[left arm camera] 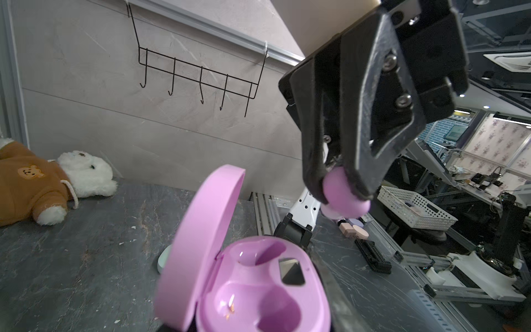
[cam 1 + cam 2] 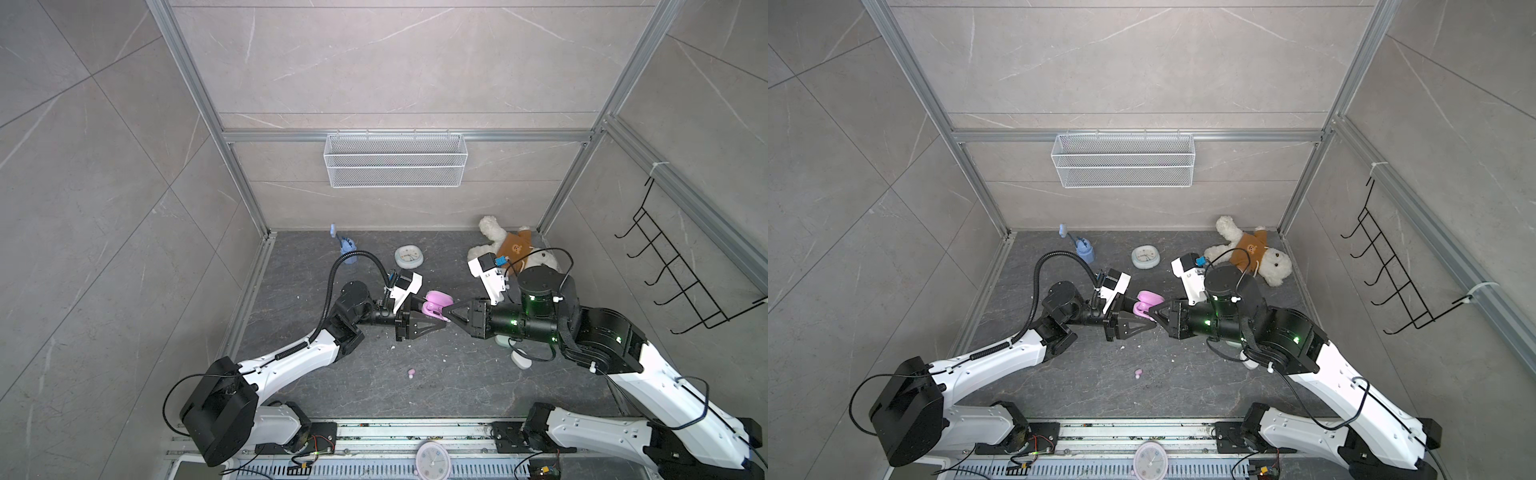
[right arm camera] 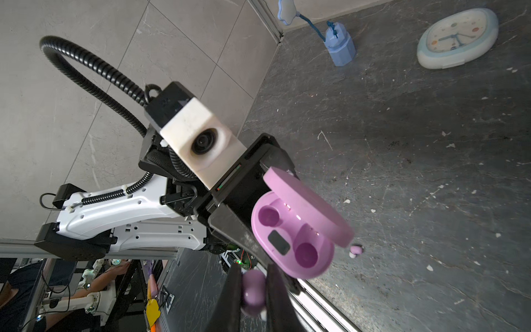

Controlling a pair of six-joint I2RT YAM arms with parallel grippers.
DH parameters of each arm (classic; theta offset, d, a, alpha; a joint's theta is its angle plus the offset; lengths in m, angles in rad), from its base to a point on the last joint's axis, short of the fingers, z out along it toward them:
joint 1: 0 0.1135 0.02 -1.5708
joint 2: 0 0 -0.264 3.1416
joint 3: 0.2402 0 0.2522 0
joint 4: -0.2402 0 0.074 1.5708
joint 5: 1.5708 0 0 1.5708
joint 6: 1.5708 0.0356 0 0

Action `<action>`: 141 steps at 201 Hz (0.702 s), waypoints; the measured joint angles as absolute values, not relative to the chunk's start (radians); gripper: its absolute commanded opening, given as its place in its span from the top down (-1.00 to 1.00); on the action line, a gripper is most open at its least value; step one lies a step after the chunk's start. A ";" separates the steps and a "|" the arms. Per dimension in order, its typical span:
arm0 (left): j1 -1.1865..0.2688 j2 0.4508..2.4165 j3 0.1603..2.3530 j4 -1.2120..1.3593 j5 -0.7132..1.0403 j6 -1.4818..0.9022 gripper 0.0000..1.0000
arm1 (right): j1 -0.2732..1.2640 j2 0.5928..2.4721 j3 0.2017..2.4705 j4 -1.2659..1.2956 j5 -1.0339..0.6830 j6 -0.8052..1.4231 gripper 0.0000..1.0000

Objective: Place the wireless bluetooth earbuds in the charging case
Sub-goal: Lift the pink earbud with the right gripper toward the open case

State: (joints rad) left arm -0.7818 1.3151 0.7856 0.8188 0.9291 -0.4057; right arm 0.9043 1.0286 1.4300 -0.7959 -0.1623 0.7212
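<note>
Soft, even light from above leaves only faint shadows on the dark desk. The wide lens splays the aluminium frame toward the edges. In the wrist views the charging case and earbud sit close and blurred; small glints mark the case.

Both arms reached in toward the middle of the worktop, elbows bent outward, forearms low and nearly level. The left arm came in from the left, and its left pincer pointed right, its fingers clamped on the open pink charging case. The right arm came in from the right with its wrist stretched leftward. The right pincer met the left one tip to tip, its narrow fingers pinched shut on a pink earbud just beside the case.
</note>
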 measured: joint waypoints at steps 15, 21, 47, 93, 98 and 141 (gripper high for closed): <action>-0.782 1.313 0.786 0.837 0.935 -0.418 0.79 | 0.900 1.034 1.428 -0.785 -0.167 0.721 0.74; -0.782 1.312 0.786 0.842 0.937 -0.422 0.79 | 0.899 1.036 1.428 -0.782 -0.168 0.721 0.74; -0.782 1.298 0.784 0.862 0.945 -0.435 0.79 | 0.896 1.040 1.422 -0.775 -0.170 0.722 0.75; -0.782 1.282 0.766 0.892 0.949 -0.458 0.79 | 0.888 1.046 1.419 -0.762 -0.174 0.725 0.75; -0.782 1.282 0.765 0.892 0.950 -0.461 0.79 | 0.888 1.047 1.419 -0.760 -0.175 0.726 0.75; -0.782 1.282 0.764 0.900 0.952 -0.469 0.79 | 0.883 1.059 1.415 -0.743 -0.192 0.737 0.76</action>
State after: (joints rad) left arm -0.7818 1.2816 0.7635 0.9001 0.9520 -0.4690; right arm 0.8829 1.0588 1.4147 -0.7429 -0.1921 0.7372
